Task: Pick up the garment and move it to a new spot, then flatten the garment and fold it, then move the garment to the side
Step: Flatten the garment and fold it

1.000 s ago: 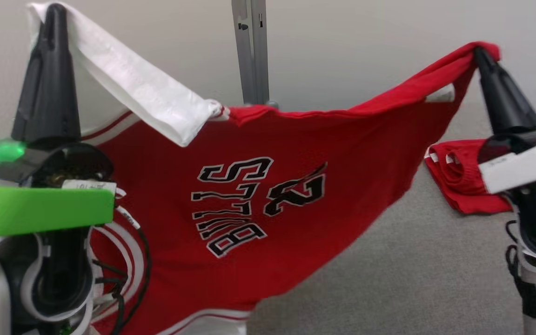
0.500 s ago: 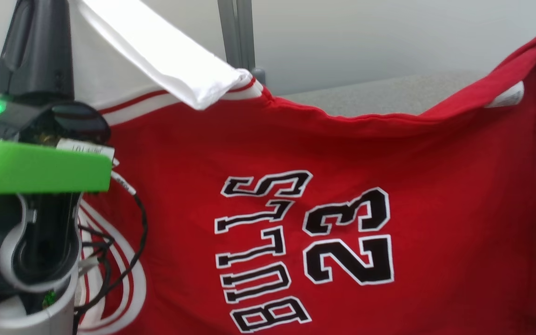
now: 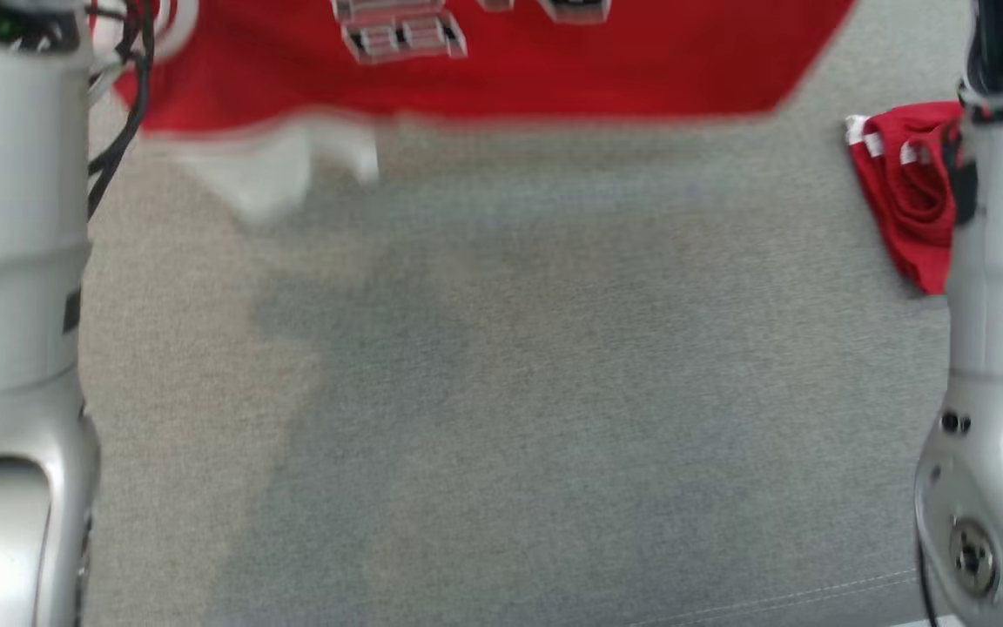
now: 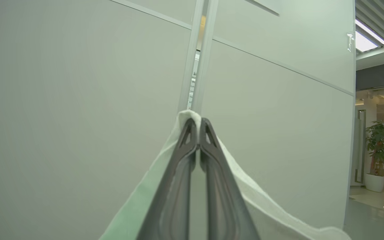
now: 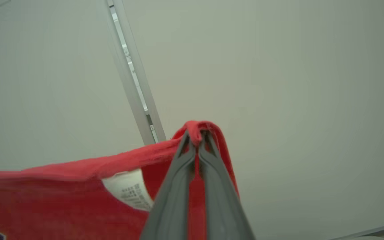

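Garment hung over far tabletop.
Garment spans between left forearm and right forearm; its ends sit in left gripper and right gripper. Bundled cloth lies on tabletop, just beside right forearm.

Red garment, white-trimmed, black lettering; hangs spread out aloft, lower hem blurred.

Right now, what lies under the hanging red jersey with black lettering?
A grey woven surface with a dark shadow. Whatever lies behind the red jersey itself is covered; I cannot tell.
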Tool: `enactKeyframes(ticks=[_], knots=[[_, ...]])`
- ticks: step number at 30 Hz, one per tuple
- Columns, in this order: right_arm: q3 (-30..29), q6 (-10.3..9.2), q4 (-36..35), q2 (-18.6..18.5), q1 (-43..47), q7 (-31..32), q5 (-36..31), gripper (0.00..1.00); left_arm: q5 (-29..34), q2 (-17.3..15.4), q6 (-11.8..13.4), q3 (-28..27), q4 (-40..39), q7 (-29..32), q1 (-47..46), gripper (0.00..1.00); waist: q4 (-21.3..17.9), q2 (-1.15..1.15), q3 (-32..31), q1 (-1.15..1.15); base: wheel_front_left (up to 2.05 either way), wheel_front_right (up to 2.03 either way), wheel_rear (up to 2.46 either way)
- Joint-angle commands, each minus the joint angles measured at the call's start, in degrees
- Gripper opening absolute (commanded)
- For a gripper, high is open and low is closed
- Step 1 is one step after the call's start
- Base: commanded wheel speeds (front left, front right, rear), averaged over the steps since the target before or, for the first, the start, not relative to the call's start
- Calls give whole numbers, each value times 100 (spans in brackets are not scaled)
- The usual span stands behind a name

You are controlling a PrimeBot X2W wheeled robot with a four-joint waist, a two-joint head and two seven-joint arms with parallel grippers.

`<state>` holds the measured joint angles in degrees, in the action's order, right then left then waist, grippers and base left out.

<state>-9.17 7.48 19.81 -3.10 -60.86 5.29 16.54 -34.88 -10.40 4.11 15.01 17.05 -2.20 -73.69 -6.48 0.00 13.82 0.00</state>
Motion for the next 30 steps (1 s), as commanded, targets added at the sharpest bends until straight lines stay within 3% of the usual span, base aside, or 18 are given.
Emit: enactKeyframes(ticks=[1, 6, 14, 19, 30], knots=[[-52, 1, 477, 14, -263, -323, -169, 0, 40, 101, -121, -30, 433, -342, -176, 0, 184, 0, 195, 0, 0, 0, 0], [-24, 0, 2480, 15, -862, -1226, -697, 0, 54, 389, -596, 112, 2019, -1074, -334, 0, 424, 0, 483, 0, 0, 0, 0], [-173, 0, 4188, 9, -655, -1954, -1304, 0, -17, 615, -970, 251, 3135, -1297, 472, 0, 734, 0, 1078, 0, 0, 0, 0], [12, 0, 4401, 10, -357, -2054, -1130, 0, 26, 586, -1092, 30, 2896, -1301, 1140, 0, 732, 0, 1130, 0, 0, 0, 0], [633, 0, 3182, 12, 985, -2052, 34, 0, 295, 437, -1153, -450, 1437, -1299, 3168, 0, 510, 0, 458, 0, 0, 0, 0]])
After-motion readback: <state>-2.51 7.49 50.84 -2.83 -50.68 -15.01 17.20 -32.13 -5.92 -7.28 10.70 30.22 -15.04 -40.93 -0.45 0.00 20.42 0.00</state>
